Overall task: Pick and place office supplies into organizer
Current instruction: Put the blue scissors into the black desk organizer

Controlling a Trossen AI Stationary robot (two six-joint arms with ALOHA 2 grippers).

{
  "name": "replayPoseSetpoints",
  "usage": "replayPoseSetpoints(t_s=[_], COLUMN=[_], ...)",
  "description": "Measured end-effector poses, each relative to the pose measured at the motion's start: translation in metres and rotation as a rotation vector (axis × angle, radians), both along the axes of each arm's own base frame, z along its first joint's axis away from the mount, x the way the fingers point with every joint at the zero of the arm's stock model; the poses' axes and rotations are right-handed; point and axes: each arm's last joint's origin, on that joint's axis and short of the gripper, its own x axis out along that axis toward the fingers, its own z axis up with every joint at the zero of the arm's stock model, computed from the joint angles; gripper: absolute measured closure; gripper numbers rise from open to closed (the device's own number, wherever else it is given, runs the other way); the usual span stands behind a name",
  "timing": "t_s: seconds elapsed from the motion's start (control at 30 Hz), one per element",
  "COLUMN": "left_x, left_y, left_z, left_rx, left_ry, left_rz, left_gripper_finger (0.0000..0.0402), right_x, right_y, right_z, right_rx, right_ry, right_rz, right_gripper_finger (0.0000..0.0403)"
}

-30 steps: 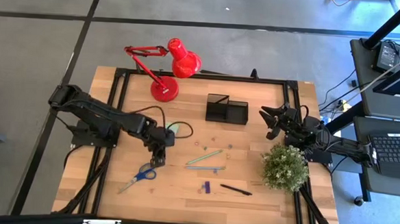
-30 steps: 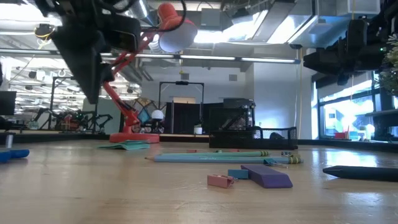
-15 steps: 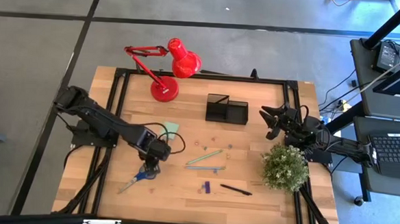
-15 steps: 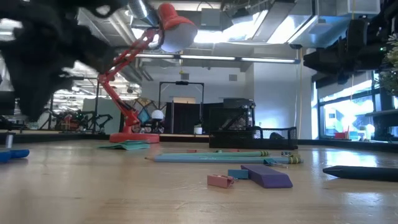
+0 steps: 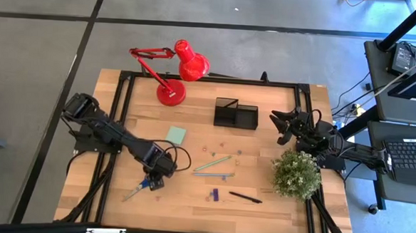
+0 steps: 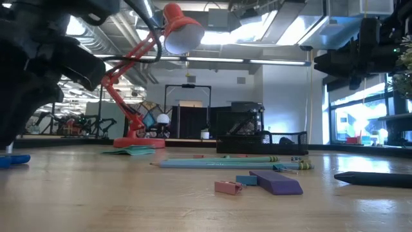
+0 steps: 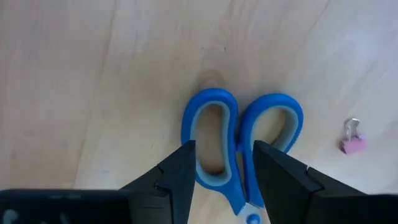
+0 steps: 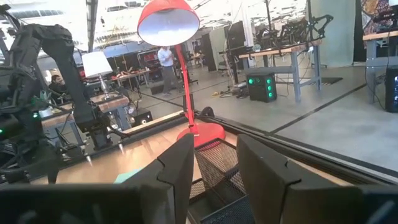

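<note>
None placed: no supply is seen inside the organizer (image 5: 236,115), which stands at the far middle of the tabletop (image 5: 260,205).
Scissors (image 7: 239,158): lying flat near the left front; not yet lifted.
Left pincer (image 7: 224,168): held partly open just above the blue handles, nothing gripped.
Right pincer (image 8: 214,165): parted, empty, waiting beside the organizer.
Left to do: sticky-note pad (image 5: 176,135), pencils (image 5: 213,168), pen (image 5: 245,198), purple piece (image 5: 214,194).

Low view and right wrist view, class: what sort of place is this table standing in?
Probably a robotics lab or workshop: workbenches with equipment on a bare concrete floor, exposed ceiling ducts and strip lights, and a person standing at the benches.
</note>
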Motion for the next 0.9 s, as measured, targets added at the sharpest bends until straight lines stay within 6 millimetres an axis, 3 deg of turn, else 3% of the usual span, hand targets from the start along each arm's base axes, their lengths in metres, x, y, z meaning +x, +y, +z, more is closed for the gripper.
replayPoseSetpoints(t_s=[0.37, 0.9], left_x=[0.003, -0.001], left_y=[-0.014, -0.018], left_z=[0.001, -0.006], left_rx=[0.019, 0.074], left_ry=[-0.111, -0.058], left_rz=[-0.015, 0.103], left_gripper_finger=[0.0249, 0.0249], right_x=[0.000, 0.000], right_y=[0.000, 0.000], right_z=[0.000, -0.004], right_rx=[0.012, 0.031], right_ry=[-0.008, 0.033], right_rz=[0.001, 0.002], right_gripper_finger=[0.0276, 0.0276])
